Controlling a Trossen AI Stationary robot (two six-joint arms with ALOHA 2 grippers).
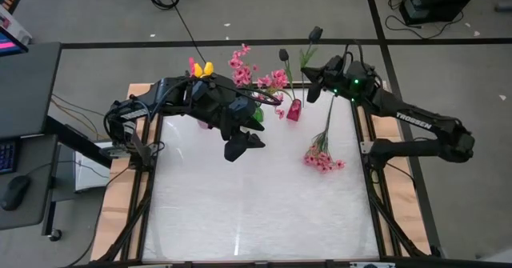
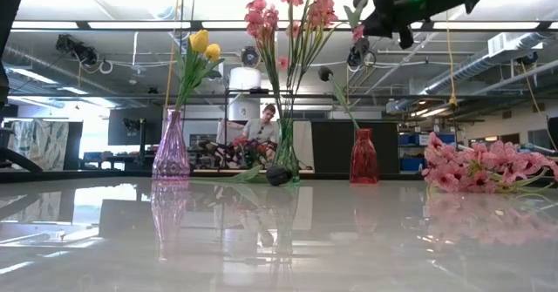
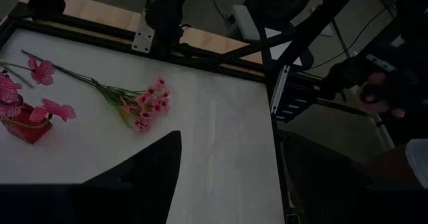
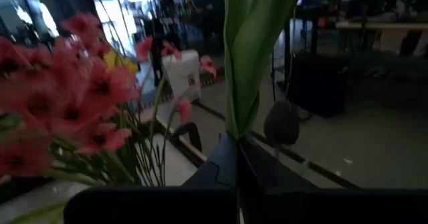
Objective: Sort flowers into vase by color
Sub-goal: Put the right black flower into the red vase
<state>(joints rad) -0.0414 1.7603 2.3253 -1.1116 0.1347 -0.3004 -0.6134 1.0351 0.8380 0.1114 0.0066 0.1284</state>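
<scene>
Right wrist view, nearest first: the right gripper [image 4: 235, 158] is closed on the green stem and leaves of a dark tulip [image 4: 281, 124], whose bloom is out of view above. The leaves rise straight out from between the jaws, so the hold sits on the leafy part of the stalk. Treat this flower as light, thin and springy: it will sway at the head and could slip if pinched on the smooth leaf, so the stem is the better place to hold.

To one side of the jaws stands a mass of pink blossoms [image 4: 73, 110].

High view: the right gripper [image 1: 318, 86] hangs above the far edge of the table [image 1: 256, 212], just beyond the red vase [image 1: 294, 112], which already appears to hold a dark tulip, though the view is poor there. A spray of pink blossoms [image 1: 323, 161] lies flat on the table on the near side of those jaws, still unsorted. Its stem is long and its many small blooms look soft and easily crushed; take it mid-stem.

The left gripper [image 1: 242, 144] hovers over the table with fingers spread wide, holding nothing. Beyond it stand the yellow tulips [image 1: 202, 68].
</scene>
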